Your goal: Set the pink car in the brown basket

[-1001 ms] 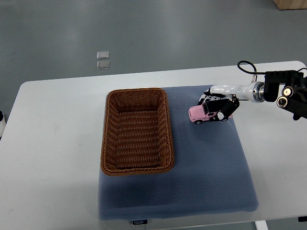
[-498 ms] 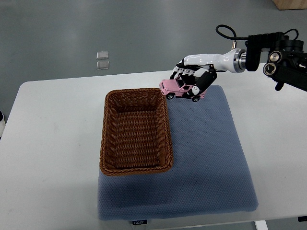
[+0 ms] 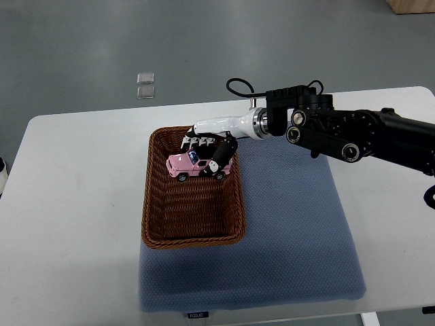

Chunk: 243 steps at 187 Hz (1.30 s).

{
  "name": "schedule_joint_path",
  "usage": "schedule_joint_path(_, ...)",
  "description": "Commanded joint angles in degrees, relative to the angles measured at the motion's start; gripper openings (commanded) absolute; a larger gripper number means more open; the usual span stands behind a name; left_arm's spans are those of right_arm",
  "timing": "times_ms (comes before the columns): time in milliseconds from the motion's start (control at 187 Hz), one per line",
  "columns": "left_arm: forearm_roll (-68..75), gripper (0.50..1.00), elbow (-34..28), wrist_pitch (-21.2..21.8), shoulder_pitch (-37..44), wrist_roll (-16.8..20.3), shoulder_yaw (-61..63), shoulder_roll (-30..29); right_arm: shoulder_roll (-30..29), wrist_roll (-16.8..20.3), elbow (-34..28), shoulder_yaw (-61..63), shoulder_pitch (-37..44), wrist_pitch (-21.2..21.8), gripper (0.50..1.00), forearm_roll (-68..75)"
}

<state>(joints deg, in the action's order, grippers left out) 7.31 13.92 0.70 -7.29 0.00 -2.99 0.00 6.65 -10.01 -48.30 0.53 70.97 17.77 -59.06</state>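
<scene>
White bench (image 3: 75, 204): right hand (image 3: 207, 146) grasps pink toy car (image 3: 195, 165) over brown wicker basket (image 3: 193, 234); axis three-to-nine, nose at nine o'clock.

The right arm (image 3: 353, 132) reaches in from the right edge, its right hand (image 3: 207, 144) with fingers (image 3: 219, 159) curled downward.

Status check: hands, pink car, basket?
Right hand shut on pink car, over brown basket. Not released. Left hand out of view. Nothing in the way.

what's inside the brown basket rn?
The pink car, gripped by the right hand, is over the brown basket's far end. The rest shows bare weave; the floor under the car is hidden.
</scene>
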Motion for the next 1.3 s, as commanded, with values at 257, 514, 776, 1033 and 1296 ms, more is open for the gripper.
schedule_joint_path(257, 0.07, 1.0, 0.06, 0.0, 0.0, 0.0, 0.09, 0.0, -4.1, -0.54, 4.27, -0.18, -3.73, -2.83, 0.5, -1.94)
schedule_joint_path(514, 0.07, 1.0, 0.06, 0.0, 0.0, 0.0, 0.09, 0.0, -5.86, -1.07, 5.76, -0.09, -5.32, -4.68, 0.791, -2.73)
schedule_joint_path(776, -0.02, 1.0, -0.03, 0.0, 0.0, 0.0, 0.09, 0.0, -4.11, -1.15, 5.76, 1.4, -3.3, -4.06, 0.907, -1.41)
schedule_joint_path(1033, -0.02, 1.0, -0.21, 0.0, 0.0, 0.0, 0.09, 0.0, 4.07, -1.15, 5.23, 13.62, -2.33, 0.07, 0.909, 3.07)
schedule_joint_path(1296, -0.02, 1.0, -0.12, 0.0, 0.0, 0.0, 0.09, 0.0, 6.0, -2.21, 5.41, 43.59, -18.76, -0.28, 0.909, 22.67)
